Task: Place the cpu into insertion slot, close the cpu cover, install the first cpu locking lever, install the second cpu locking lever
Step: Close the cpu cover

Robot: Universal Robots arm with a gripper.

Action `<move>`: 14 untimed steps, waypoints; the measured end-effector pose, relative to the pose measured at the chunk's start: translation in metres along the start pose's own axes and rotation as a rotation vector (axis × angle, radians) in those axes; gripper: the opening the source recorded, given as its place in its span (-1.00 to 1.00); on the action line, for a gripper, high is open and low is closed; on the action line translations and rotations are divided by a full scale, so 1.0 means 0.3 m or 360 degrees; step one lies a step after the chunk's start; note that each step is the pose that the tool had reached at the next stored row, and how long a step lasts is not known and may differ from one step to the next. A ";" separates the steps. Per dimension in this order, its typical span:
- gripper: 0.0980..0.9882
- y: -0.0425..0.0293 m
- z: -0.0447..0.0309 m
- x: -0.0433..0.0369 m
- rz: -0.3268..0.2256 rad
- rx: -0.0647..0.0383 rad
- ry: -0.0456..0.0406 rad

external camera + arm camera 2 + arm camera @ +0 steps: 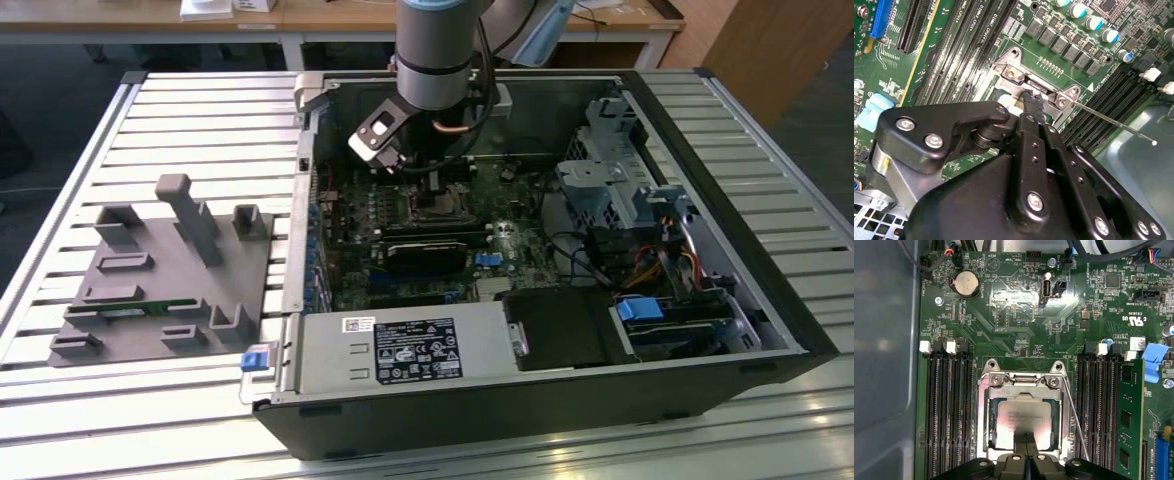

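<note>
Starting with the exterior view, we find the claw [431,192] low inside the open computer case [534,410], over the middle of the green board. The case also holds a labelled power box [400,350] at its near wall. On the exterior view's left, the grey tray [160,270] carries a small green stick [131,311].

In the second wrist view the claw's fingers [1026,145] are pressed together with nothing between them. Their tip sits at the silver cover [1021,85], and a thin lever rod [1114,120] stands free beside it.

In the first wrist view the chip [1024,412] lies flat in the socket [1058,367], framed by the cover, which appears to be down. We judge that seating the cover is the step in hand. Bear on the metal frame, never on the chip face, and keep the rod clear of the fingers. One memory slot beside the socket holds a green module [1129,430].
</note>
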State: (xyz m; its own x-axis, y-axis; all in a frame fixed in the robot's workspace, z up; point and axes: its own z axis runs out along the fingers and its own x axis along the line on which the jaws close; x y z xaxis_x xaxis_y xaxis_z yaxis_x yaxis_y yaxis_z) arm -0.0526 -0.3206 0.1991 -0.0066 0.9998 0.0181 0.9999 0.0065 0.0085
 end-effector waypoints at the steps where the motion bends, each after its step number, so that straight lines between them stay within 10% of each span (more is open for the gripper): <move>1: -0.98 0.000 -0.001 0.000 0.0000 -0.0001 0.0001; 14: -0.98 0.006 -0.034 0.001 0.0000 -0.0001 0.0002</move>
State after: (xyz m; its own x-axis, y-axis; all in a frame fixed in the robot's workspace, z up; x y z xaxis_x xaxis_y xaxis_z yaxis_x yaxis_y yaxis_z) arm -0.0509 -0.3205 0.2093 -0.0066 0.9998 0.0196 0.9999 0.0064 0.0089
